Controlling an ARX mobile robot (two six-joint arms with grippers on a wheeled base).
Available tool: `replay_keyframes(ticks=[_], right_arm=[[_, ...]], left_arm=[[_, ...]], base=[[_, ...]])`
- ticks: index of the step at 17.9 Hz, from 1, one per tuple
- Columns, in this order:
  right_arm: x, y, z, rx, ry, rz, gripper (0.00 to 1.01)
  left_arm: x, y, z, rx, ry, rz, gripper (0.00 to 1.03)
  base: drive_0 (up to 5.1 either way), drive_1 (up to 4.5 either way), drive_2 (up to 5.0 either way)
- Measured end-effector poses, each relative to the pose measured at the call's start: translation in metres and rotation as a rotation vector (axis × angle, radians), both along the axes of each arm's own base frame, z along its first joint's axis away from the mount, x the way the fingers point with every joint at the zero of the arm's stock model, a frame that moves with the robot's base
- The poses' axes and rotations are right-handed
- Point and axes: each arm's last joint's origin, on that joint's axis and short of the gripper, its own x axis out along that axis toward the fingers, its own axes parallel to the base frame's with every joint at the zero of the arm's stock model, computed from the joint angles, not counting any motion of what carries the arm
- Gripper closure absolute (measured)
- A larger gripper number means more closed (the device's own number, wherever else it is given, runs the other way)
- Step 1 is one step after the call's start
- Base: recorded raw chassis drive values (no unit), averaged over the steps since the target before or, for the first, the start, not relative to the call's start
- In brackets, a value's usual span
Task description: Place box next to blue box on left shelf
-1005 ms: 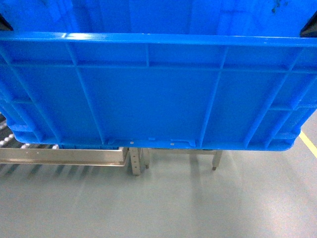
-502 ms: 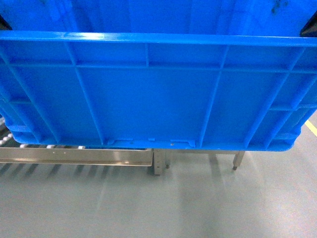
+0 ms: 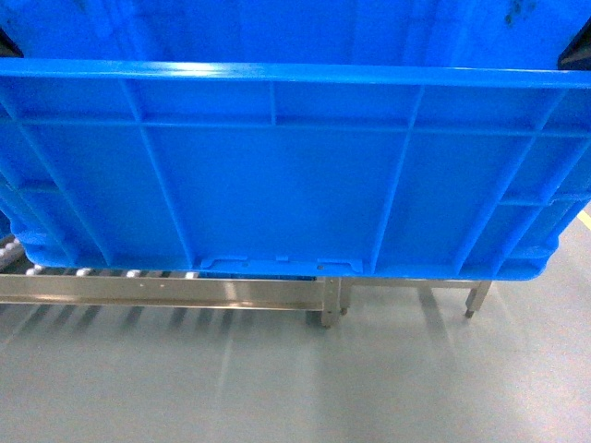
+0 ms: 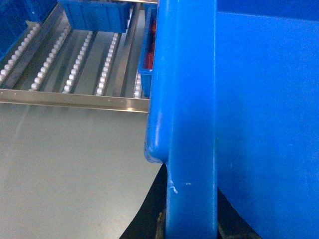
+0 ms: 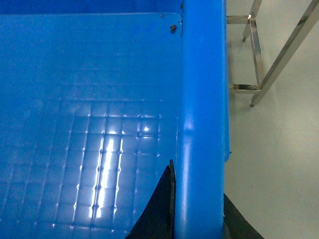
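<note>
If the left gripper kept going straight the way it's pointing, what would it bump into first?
Probably the left shelf. The left gripper grips the box wall and points along it toward the shelf's steel front rail and white rollers. Depth is hard to judge, so that is a guess.

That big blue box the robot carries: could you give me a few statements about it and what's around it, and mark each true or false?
1. The box fills most of the head view, held above the floor. True.
2. The box holds red parts. False: its gridded bottom is bare in the right wrist view.
3. The left shelf has rows of small white rollers. True.
4. The left shelf holds nothing. False: another blue crate sits on it, at the far end of the rollers.
5. The right claw grips the box's rim, one dark finger on each side. True.
6. The floor is bare wood. False: it is smooth grey.
</note>
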Motion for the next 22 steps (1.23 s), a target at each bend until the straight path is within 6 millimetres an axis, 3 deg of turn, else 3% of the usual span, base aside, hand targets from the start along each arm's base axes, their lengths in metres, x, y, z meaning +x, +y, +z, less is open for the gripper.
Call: replay_keyframes(ticks=[22], right_arm=[[0.0000,0.0000,0.0000,0.000,0.000,0.000,0.94]], left_arm=[[0.0000,0.0000,0.0000,0.000,0.000,0.000,0.97]], base=[[-5.0,2.48,2.5]])
